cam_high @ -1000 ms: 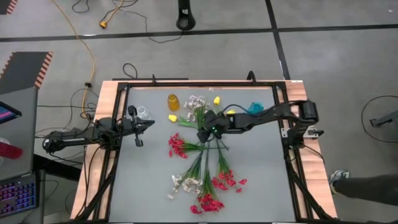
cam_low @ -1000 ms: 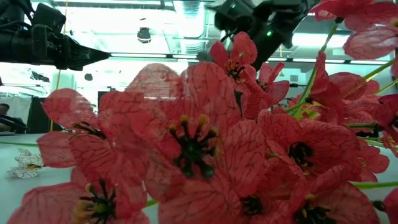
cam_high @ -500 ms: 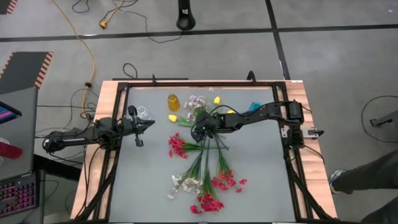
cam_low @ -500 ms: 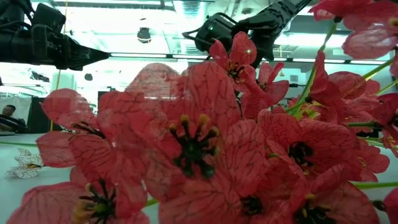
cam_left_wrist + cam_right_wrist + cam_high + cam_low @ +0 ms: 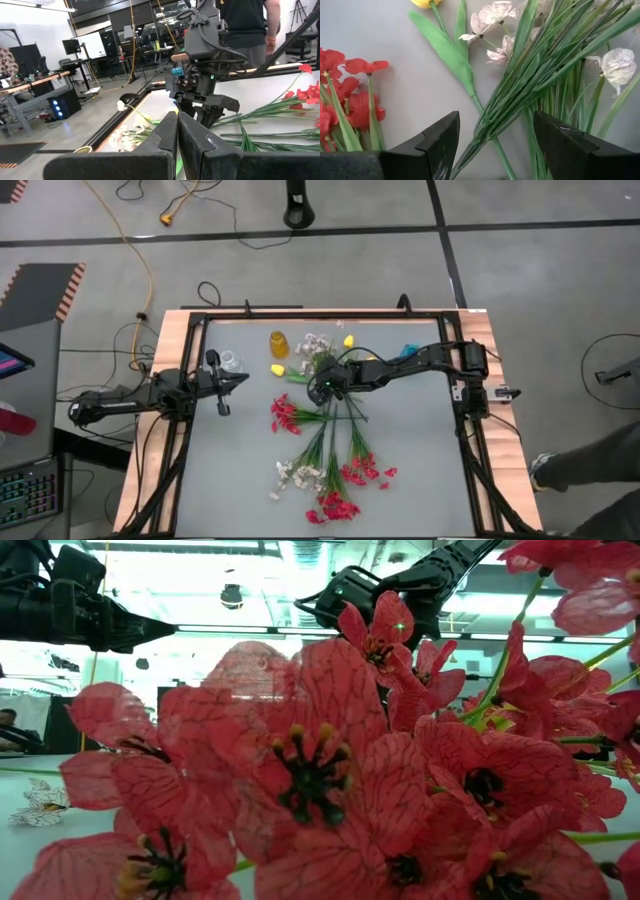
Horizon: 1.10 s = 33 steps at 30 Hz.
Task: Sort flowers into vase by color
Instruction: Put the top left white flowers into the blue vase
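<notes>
r gripper hangs over green stem bundle, jaws spread either side of it, prob. lined up for a pick. red blossoms just beside bundle, white ones beyond. l gripper well apart from bundle, jaws pressed together, idle.

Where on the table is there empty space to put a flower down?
The grey table is bare on its right side, beside the red flowers, and at the near-left corner under the left pincer. The middle is crowded: stems, white blossoms and the open right pincer above them.
</notes>
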### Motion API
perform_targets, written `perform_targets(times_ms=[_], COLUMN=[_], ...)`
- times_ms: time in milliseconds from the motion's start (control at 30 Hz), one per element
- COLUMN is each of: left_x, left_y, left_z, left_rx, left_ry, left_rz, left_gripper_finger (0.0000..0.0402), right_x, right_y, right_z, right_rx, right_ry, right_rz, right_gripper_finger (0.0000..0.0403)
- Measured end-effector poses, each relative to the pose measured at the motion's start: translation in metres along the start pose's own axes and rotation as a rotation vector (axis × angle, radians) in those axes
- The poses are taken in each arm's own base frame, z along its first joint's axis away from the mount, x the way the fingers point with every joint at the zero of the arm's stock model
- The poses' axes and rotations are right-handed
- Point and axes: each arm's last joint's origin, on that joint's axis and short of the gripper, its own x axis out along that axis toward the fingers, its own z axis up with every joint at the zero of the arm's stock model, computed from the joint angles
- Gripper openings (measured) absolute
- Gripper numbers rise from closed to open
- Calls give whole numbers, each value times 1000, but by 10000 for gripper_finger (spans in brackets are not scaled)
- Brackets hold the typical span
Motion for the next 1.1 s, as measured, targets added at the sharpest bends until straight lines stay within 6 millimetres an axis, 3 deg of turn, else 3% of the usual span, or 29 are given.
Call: perform_targets(times_ms=[200,800,1100], left_x=[0,0,0], left_y=[0,0,0], left_z=[0,0,0], left_rx=[0,0,0], left_ry=[0,-1,0], left_rz=[0,0,0], left_gripper_finger=[2,2,2], right_x=[16,14,15], right_y=[5,8,6], right_z=[-13,-9,-7], right_rx=[-21,-8,1], right_ry=[14,-18,-24], right_rz=[-6,22,22], right_gripper_finger=[281,278,203])
